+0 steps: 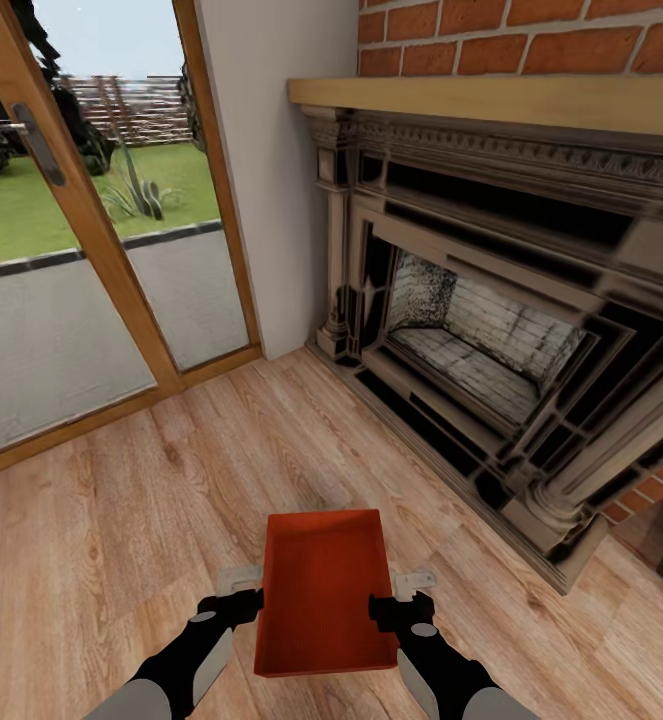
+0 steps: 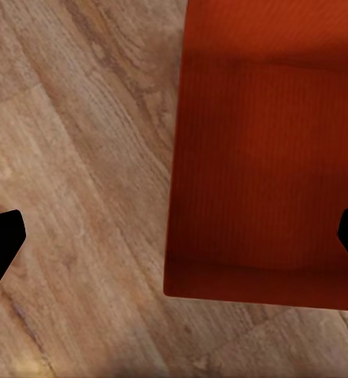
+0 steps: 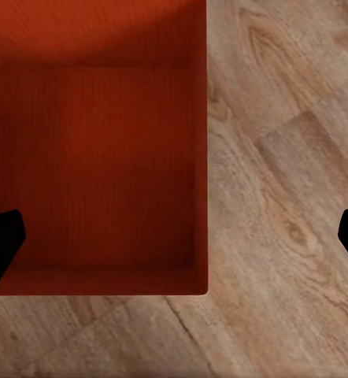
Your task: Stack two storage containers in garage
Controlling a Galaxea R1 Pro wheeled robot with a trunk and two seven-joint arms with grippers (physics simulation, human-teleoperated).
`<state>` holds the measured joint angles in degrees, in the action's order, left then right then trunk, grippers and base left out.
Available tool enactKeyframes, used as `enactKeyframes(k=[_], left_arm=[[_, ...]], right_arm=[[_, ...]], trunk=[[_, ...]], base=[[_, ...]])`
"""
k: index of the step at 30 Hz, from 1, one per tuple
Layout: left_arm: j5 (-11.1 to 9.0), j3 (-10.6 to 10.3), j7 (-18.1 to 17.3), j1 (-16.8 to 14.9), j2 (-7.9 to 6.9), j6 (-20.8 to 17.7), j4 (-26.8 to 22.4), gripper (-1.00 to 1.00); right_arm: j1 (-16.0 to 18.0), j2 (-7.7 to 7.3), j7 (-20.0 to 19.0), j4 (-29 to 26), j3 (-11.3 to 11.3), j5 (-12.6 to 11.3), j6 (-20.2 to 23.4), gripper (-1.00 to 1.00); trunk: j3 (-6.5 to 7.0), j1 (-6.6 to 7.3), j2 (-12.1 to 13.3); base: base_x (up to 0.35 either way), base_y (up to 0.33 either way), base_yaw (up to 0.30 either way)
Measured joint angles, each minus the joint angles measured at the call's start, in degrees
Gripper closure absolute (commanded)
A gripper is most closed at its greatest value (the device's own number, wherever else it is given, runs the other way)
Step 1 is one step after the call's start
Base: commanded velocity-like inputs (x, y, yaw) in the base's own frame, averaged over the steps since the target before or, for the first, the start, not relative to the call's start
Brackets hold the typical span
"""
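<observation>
One orange-red storage container, without a lid and empty, sits low in front of me over the living room's light wood-plank floor. My left gripper is at its left wall and my right gripper at its right wall. In the left wrist view the left gripper is open, its black fingertips wide apart astride the container wall. The right gripper is open in the same way over the container. I cannot tell whether the bin rests on the planks or is lifted. The garage is out of view.
A red-brick fireplace with a dark ornate surround and a wood mantel fills the right side. A wood-framed glass door to a garden stands at the left, and a white wall lies between them. Wood floor spreads ahead and left.
</observation>
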<state>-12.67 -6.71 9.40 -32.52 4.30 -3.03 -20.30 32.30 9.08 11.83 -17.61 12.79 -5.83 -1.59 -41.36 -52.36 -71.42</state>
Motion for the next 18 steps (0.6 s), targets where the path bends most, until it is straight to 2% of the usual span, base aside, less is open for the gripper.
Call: enactKeyframes(k=[18], left_arm=[[0.10, -0.09, 0.00, 0.00, 0.05, -0.43, 0.12, -1.00]], right_arm=[[0.00, -0.09, -0.02, 0.00, 0.00, 0.02, -0.01, -1.00]], trunk=[[-3.23, -3.95, -7.21]], base=[[0.000, 0.000, 0.000]])
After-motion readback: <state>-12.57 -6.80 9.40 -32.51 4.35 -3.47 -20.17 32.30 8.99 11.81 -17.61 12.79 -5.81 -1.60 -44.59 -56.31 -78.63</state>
